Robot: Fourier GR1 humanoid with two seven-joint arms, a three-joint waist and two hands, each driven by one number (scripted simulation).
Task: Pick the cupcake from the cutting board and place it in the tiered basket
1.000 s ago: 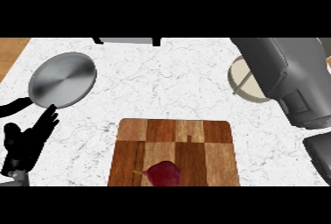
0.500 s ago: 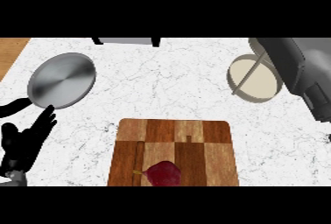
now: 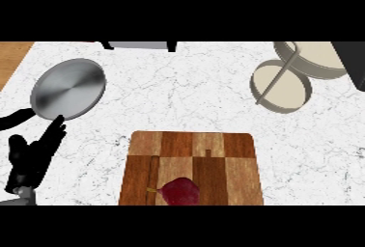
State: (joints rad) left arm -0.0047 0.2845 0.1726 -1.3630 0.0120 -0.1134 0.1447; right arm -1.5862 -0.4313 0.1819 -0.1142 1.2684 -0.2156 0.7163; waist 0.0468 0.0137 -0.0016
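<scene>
Cupcake (image 3: 182,191): dark red, at 6 o'clock, on the cutting board (image 3: 214,154) near its lower edge, nothing gripping it.
Tiered basket (image 3: 288,91): at 2 o'clock, well apart from the board, both tiers open upward to take the cupcake.
Left hand (image 3: 30,157): at 8 o'clock, fingers straight and upright, holding nothing, resting beside the board.
Right hand: out of view, state unknowable.
Metal pan (image 3: 69,89): at 10 o'clock, off the likely board-to-basket path.
Step, as judged: pick not yet begun.

Cutting board (image 3: 206,159): centre front of the counter (image 3: 185,87).
Cupcake (image 3: 182,191): on the board, at its front edge.
Pan (image 3: 69,89): back left.
Tiered basket (image 3: 285,87): back right, well apart from the board.
Left hand (image 3: 32,157): left of the board, in front of the pan.
</scene>
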